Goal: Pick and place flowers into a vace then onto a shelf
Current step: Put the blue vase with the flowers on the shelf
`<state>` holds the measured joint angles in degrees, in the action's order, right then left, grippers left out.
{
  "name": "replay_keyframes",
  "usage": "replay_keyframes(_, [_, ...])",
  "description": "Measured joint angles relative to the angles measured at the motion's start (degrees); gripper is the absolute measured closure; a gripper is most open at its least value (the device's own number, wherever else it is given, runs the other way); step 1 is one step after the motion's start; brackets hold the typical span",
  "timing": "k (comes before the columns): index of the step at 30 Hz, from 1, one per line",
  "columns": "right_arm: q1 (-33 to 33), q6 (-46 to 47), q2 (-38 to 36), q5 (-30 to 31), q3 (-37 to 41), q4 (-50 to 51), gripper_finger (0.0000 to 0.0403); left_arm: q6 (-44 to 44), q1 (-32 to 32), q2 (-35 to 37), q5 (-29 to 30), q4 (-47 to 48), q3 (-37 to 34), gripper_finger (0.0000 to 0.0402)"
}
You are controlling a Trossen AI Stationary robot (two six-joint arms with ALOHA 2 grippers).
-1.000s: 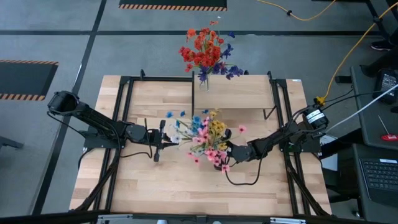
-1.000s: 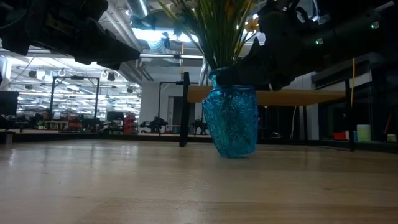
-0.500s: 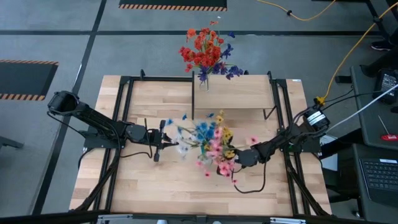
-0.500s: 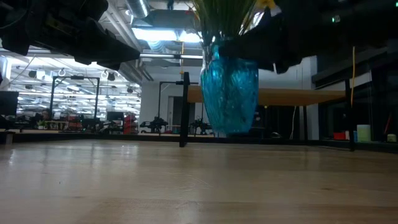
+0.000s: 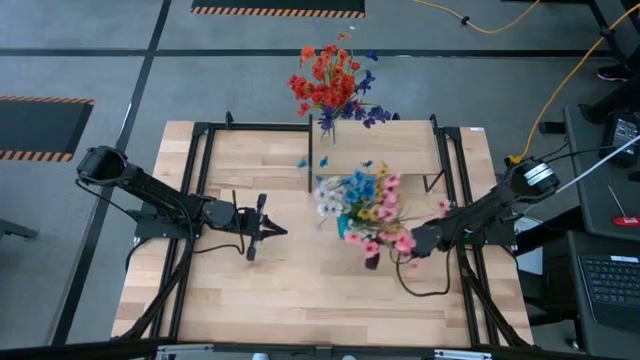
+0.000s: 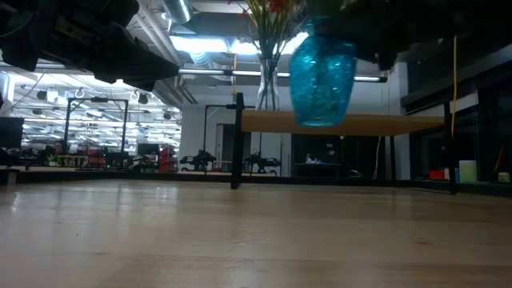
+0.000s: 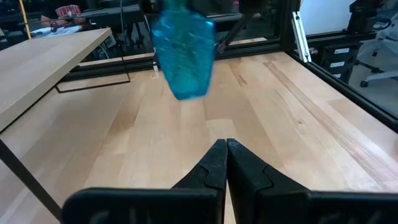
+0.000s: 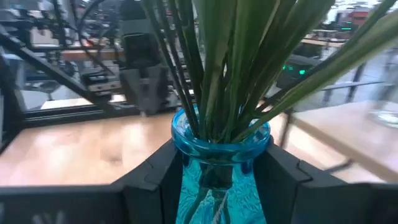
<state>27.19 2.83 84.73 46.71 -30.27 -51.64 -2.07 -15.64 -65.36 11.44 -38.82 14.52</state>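
High view shows the light-wood surface (image 5: 250, 300) carrying the shelf (image 5: 400, 150) along its far edge, right of centre. A clear vase of red and blue blooms (image 5: 332, 85) already stands at the shelf's far left corner, so one placement appears complete. The blue vase (image 6: 322, 50) is lifted clear of the surface, as the low view confirms, and hangs just before the shelf's near edge at about shelf height. It holds the flowers (image 5: 365, 205), a mixed bunch of pink, yellow, blue and white blooms, their green stalks gathered in the vase mouth. The right claw (image 8: 217, 168) is clamped on the neck of the blue vase, one finger on each side. The left claw (image 7: 225, 163) waits with fingers pressed together and holding nothing, well above the surface left of centre. Judged status: filling is done and the carry is under way; setting the vase on the shelf and releasing it remain.
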Motion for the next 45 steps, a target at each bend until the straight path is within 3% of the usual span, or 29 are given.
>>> replay_keyframes(6, [1.8,-0.3,-10.4,3.0,1.3,9.6,0.0249,1.3,0.0,0.0,-0.2,0.0,0.0,0.0398])
replay_keyframes(10, [3.5,0.0,-16.3,8.3,1.3,17.6,0.0249,1.3,0.0,0.0,-0.2,0.0,0.0,0.0400])
replay_keyframes(15, [5.8,-0.1,-22.3,12.8,1.3,21.2,0.0249,1.3,0.0,0.0,-0.2,0.1,0.0,0.0398])
replay_keyframes(19, [7.4,-0.1,-26.1,19.9,1.3,24.8,0.0249,1.3,0.0,0.0,-0.2,0.0,0.0,0.0399])
replay_keyframes(28, [9.3,-1.5,-29.6,26.2,1.3,27.5,0.0249,1.3,0.0,0.0,0.0,0.0,0.0,0.0399])
replay_keyframes(37, [9.6,-2.4,-31.7,27.2,1.3,27.3,0.0249,1.3,0.0,0.0,0.0,0.0,0.0,0.0398])
replay_keyframes(45, [9.5,-5.3,-33.2,32.5,1.3,27.0,0.0249,0.9,0.0,0.0,0.0,0.0,0.0,0.0398])
